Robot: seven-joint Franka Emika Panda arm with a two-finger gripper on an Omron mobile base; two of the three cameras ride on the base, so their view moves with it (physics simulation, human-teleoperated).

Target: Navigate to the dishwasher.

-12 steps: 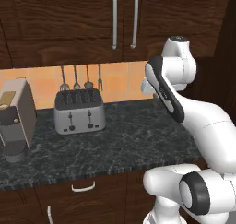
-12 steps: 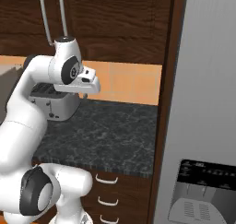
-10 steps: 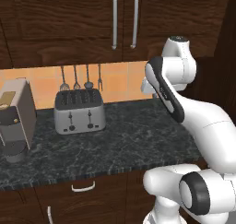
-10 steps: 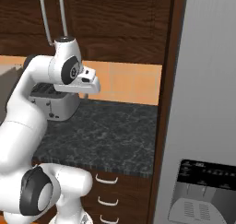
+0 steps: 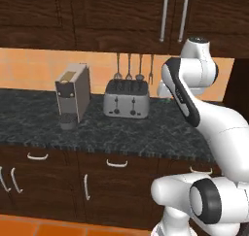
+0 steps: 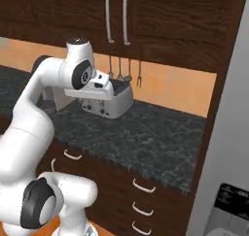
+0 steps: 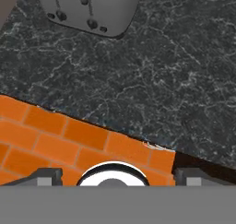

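The base is mid-transit along the dark counter (image 5: 121, 133) past the toaster (image 5: 126, 99), gripper (image 7: 110, 174) fingers apart and empty; no dishwasher front is identifiable, so the next move likely requires continued driving to locate it.

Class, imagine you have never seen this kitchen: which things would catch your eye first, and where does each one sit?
The white arm dominates, rising before the dark speckled counter. On that counter stand a silver toaster and, to its left in the left base view, a boxy coffee machine. Utensils hang on the orange wall behind the toaster, and a tall grey fridge fills the right edge of the right base view.
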